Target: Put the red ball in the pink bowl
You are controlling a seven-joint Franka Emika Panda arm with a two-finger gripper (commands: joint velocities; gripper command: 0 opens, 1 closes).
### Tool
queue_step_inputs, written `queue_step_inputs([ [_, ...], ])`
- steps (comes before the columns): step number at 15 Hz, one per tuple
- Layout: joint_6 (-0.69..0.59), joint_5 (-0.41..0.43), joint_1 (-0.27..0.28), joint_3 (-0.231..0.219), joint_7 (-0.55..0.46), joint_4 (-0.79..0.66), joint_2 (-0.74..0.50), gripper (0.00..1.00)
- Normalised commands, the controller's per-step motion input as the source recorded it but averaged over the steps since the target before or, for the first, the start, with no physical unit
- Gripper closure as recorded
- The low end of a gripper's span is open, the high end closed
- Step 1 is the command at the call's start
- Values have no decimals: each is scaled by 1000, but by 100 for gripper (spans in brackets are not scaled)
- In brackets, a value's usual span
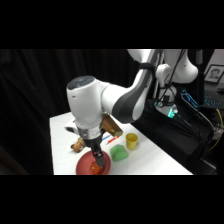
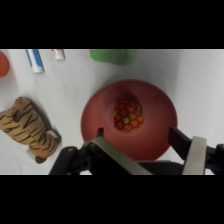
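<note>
One red ball [image 2: 127, 116] is lying inside the pink bowl [image 2: 160, 107] near the desk's front edge. The gripper [image 2: 145, 142] is hovering directly above, fingers spread and holding nothing. Placement is appearing complete; the next move calls for a straight upward retreat.

The side camera stands off beside the white table [image 1: 150, 162], looking across and down on its near corner from some way back. The wrist camera hangs close above, facing straight down past the black-linked gripper [image 2: 145, 142]. Both views share the wide salmon-pink round bowl [image 1: 84, 166] [image 2: 160, 107] near the table's front edge.
</note>
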Motion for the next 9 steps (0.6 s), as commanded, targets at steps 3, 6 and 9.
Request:
queue_step_inputs([
  [3, -424, 125, 17, 9, -1, 125, -236, 0],
  [6, -370, 123, -1, 18, 7, 172, -153, 0],
  [9, -301, 130, -26, 28, -8, 200, -90, 0],
])
